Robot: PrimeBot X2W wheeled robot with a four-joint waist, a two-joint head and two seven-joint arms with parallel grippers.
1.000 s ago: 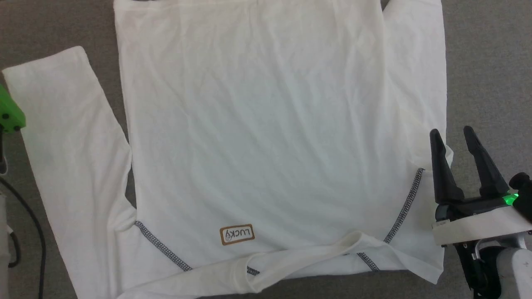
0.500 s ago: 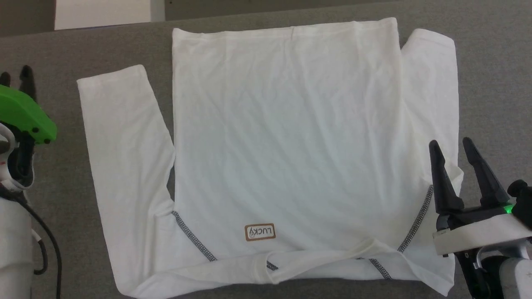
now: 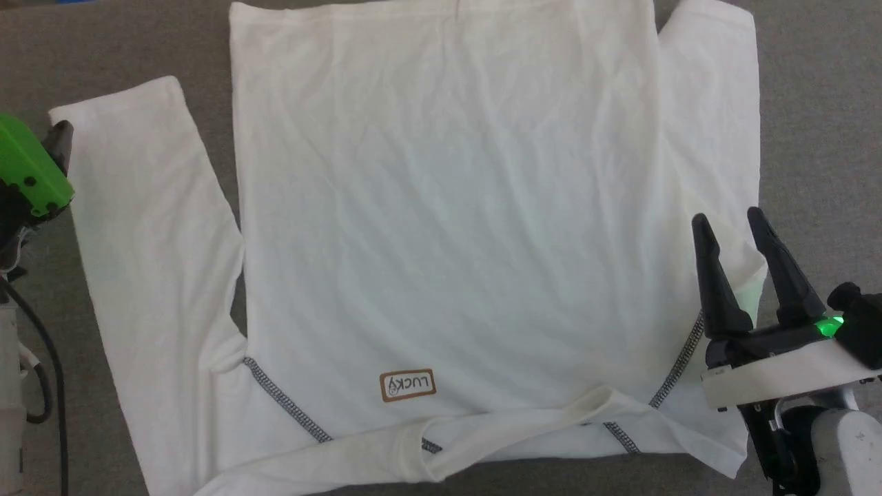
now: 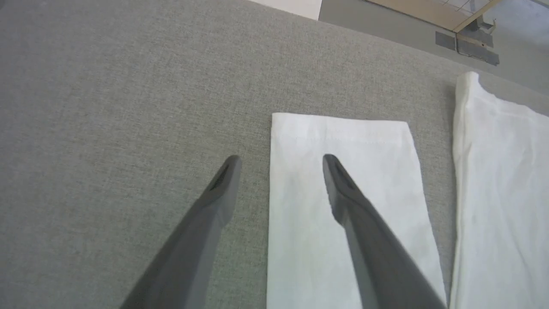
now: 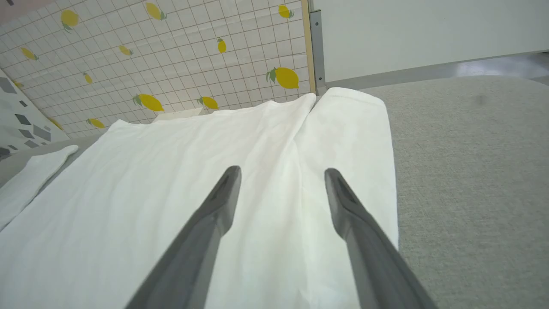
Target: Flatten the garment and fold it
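Note:
The white garment (image 3: 448,207) lies spread flat on the grey table, collar end nearest me, a brown label (image 3: 408,385) near the collar and grey stitched seams at both shoulders. Its left sleeve (image 3: 145,262) angles outward; the right sleeve (image 3: 716,124) lies along the body. My right gripper (image 3: 730,220) is open above the right sleeve near the shoulder, empty; the right wrist view shows its fingers (image 5: 214,214) over the white cloth (image 5: 171,193). My left gripper (image 4: 279,159) is open, straddling the left edge of the sleeve cuff (image 4: 343,141). A green housing (image 3: 27,172) covers it in the head view.
The grey fabric table (image 3: 820,103) extends to the right and left of the garment. A black cable (image 3: 52,372) hangs by my left arm. A lemon-patterned wall (image 5: 150,56) and a pale panel stand beyond the table's far edge.
The head camera has shifted, so the whole picture slid. The right gripper sits slightly further in over the sleeve. The left gripper's green housing stays at the left edge near the cuff.

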